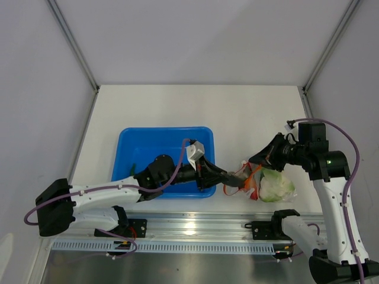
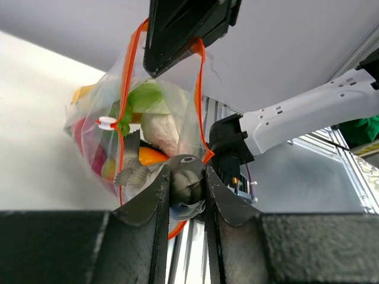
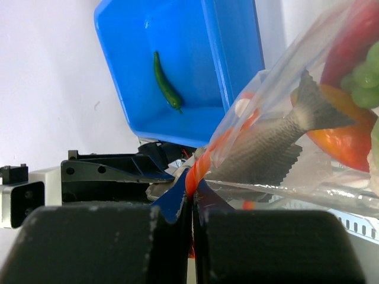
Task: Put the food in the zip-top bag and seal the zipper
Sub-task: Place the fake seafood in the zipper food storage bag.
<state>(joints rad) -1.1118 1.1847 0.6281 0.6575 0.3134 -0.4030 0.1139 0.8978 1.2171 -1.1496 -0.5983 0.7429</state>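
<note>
While the left gripper (image 2: 188, 188) clamps the grey fish (image 2: 188, 168) at the zip-top bag (image 2: 172, 112) mouth, right gripper (image 3: 190, 190) pinched on zipper (image 3: 204, 161), blue tray (image 1: 127, 142) at bag's 9 o'clock.

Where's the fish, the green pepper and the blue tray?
fish (image 3: 260, 151), right wrist view, on its scaly grey side.
green pepper (image 3: 164, 83), right wrist view, on its middle.
blue tray (image 3: 240, 53), right wrist view, on its side wall.
</note>
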